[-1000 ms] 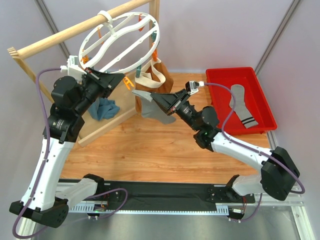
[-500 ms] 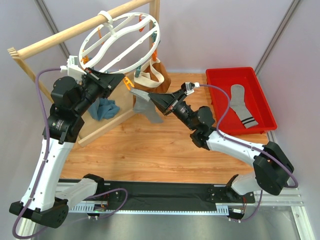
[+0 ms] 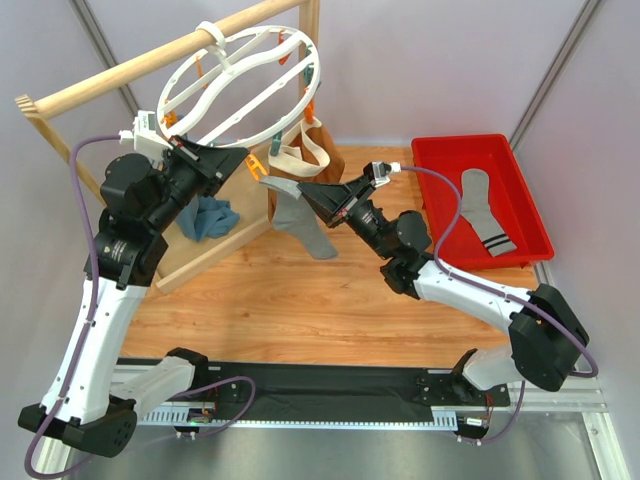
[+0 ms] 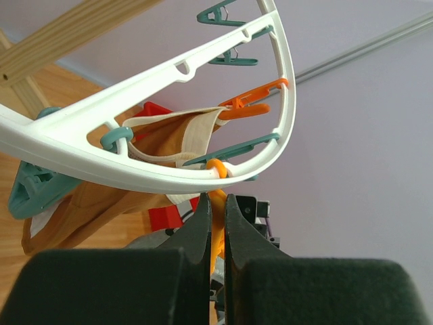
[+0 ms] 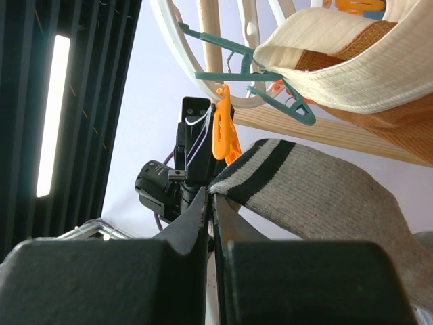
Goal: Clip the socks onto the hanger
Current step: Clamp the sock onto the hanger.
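The left gripper point(image 4: 216, 227), pinched nearly shut, grips 1 orange clip point(image 4: 217, 203) hanging from the hanger point(image 4: 54, 139) at lower centre. The right gripper point(image 5: 210, 203) is clamped on the striped cuff of 1 sock point(image 5: 318, 193), just beside that clip. The other sock point(image 3: 482, 215) lies in the red tray point(image 3: 445, 150) at right.

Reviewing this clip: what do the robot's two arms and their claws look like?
Both match: the left arm and right arm have white links with bulky black joints and bases. The left claw and right claw are black tapering wedges. A purple cable loops along each arm.
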`<state>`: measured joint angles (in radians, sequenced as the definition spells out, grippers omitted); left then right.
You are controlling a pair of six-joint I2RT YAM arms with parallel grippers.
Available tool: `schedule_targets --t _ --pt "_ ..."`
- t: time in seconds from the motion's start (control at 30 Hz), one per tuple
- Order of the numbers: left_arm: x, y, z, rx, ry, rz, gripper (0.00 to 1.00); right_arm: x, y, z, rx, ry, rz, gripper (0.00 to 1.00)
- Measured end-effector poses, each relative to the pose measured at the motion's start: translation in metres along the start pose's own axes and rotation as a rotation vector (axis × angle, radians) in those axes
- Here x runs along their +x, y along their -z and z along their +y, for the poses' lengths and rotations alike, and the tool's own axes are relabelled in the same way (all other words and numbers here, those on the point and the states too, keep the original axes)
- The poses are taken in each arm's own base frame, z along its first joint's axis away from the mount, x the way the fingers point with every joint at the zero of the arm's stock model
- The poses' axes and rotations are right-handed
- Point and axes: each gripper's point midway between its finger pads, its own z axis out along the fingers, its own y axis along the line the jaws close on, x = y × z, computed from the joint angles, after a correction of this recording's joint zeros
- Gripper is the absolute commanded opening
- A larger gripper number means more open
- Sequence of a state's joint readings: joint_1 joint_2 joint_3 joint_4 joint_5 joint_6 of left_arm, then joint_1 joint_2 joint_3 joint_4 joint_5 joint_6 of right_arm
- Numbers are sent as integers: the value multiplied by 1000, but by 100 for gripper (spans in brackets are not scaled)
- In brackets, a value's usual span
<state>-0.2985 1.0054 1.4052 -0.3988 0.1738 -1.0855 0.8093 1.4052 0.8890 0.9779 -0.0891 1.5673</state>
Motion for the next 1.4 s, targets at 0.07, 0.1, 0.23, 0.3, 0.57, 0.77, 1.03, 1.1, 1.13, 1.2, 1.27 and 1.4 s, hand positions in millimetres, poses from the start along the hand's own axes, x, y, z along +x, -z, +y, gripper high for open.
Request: schedule_targets --t 0.07,0.1,0.23,0.3,0.57,0.77,1.03,1.1,1.13,1.2,1.27,1.4 --pt "0 0 0 1 -5 -1 0 -1 0 0 0 -3 -5 0" --pt "0 1 0 1 -8 -1 0 -1 0 1 -3 -4 -8 0" --pt "0 1 0 1 -15 -1 0 -2 0 3 -10 -8 -11 0" --pt "0 1 0 2 -15 -1 0 -2 0 4 -13 -12 -11 0" --pt "-1 0 -1 5 -16 -3 0 3 -3 0 -43 -72 3 0" --pt "-1 0 -1 8 -16 -5 0 5 -6 -15 -26 -111 7 0" --pt "-2 0 -2 10 -19 -6 0 11 -13 -3 -66 -120 30 0" --pt "-1 0 -2 10 -19 -6 0 12 -13 -1 -70 -120 35 0" --pt "-1 0 -2 10 -20 -6 0 12 -13 -1 -70 -120 37 0" --pt "-1 0 -2 10 -20 -6 0 12 -13 -1 -71 -119 38 0" --pt "-1 0 -2 10 -20 -6 0 13 -13 -1 -71 -120 39 0" --pt "-2 1 -2 12 -28 -9 25 16 -14 -4 -69 -123 51 0"
